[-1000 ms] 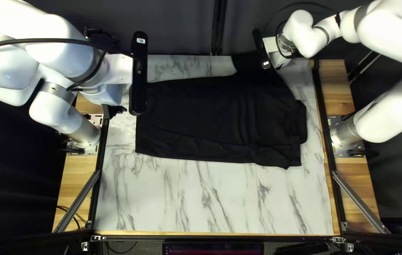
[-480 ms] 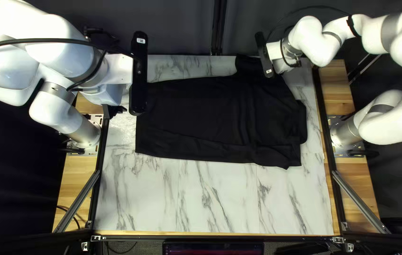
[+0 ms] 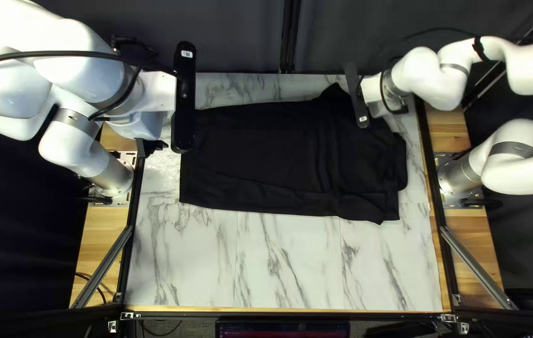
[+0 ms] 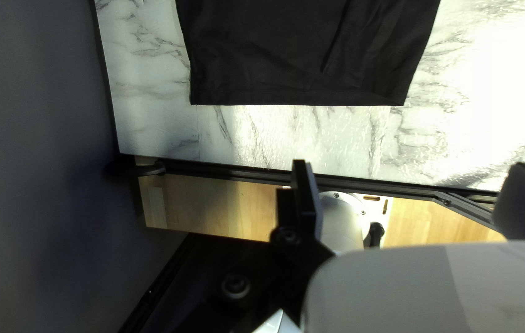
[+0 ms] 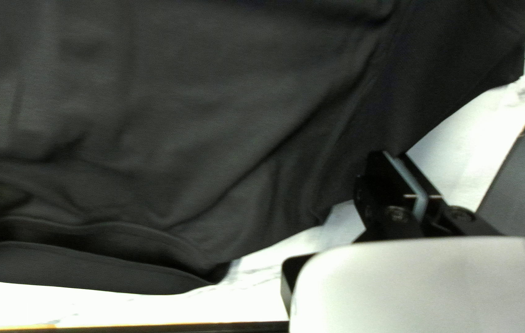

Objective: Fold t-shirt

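– top left view first, and there's the black t-shirt [image 3: 266,156], spread lengthwise over the far half of the marble-patterned tabletop [image 3: 291,269]! bare marble runs along its near side.

– and the left gripper [image 3: 165,100]?

– up at the far left, by the shirt's left end, its arm's base [image 3: 113,175] on the table's left edge. over on the far right, the right gripper [image 3: 373,97] hangs by the shirt's far right part, where a pointed corner of cloth pokes out just left of it.

– on to the left wrist view! what's the left gripper [image 4: 413,166] got?

– nothing at all: fingers spread wide, released. the shirt's straight hem lies ahead of it, well apart from the fingers, with a strip of marble and then the black rail [image 4: 231,171] between. light wood [image 4: 213,206] shows past that rail.

– right wrist view now, and this is the busy one!

– oh yes, the right gripper [image 5: 391,154] is clenched, grasping the shirt! its fingers are close together on the edge of the cloth, creases fan out from there, and a loose, rippled fold lies beside it. marble shows on both sides of the grip.
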`<control>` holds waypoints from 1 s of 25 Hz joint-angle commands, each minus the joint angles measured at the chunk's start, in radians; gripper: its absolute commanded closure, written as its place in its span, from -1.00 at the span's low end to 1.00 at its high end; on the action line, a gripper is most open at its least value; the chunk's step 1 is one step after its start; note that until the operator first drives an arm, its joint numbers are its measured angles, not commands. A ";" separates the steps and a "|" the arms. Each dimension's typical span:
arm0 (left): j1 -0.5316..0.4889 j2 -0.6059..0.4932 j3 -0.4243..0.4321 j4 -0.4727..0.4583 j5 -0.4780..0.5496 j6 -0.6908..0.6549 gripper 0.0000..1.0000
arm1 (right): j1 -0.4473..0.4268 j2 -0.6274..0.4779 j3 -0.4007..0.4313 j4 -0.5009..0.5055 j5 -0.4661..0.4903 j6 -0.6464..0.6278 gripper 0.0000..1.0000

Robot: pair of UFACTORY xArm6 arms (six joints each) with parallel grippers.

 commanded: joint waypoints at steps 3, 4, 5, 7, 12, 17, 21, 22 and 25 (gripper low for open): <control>0.000 0.000 0.000 0.000 0.000 0.000 -1.00 | 0.072 -0.077 0.008 -0.033 0.070 0.071 1.00; 0.000 0.000 0.000 0.000 0.000 0.000 -1.00 | 0.082 -0.083 0.004 -0.038 0.078 0.079 1.00; 0.000 0.000 0.000 0.000 0.000 0.000 -1.00 | 0.087 -0.086 0.002 -0.040 0.083 0.082 1.00; 0.000 0.000 0.000 0.000 0.000 0.000 -1.00 | 0.102 -0.097 -0.004 -0.050 0.099 0.094 1.00; 0.000 0.000 0.000 0.000 0.000 0.000 -1.00 | 0.154 -0.130 -0.024 -0.076 0.158 0.140 1.00; 0.000 0.000 0.000 0.000 0.000 0.000 -1.00 | 0.227 -0.128 -0.004 -0.113 0.162 0.227 1.00; 0.000 0.000 0.000 0.000 0.000 0.000 -1.00 | 0.277 -0.116 0.024 -0.129 0.146 0.288 1.00; 0.000 0.000 0.000 0.000 0.000 0.000 -1.00 | 0.286 -0.117 0.029 -0.129 0.145 0.295 1.00; 0.000 0.000 0.000 0.000 0.000 0.000 -1.00 | 0.324 -0.123 0.040 -0.128 0.151 0.328 1.00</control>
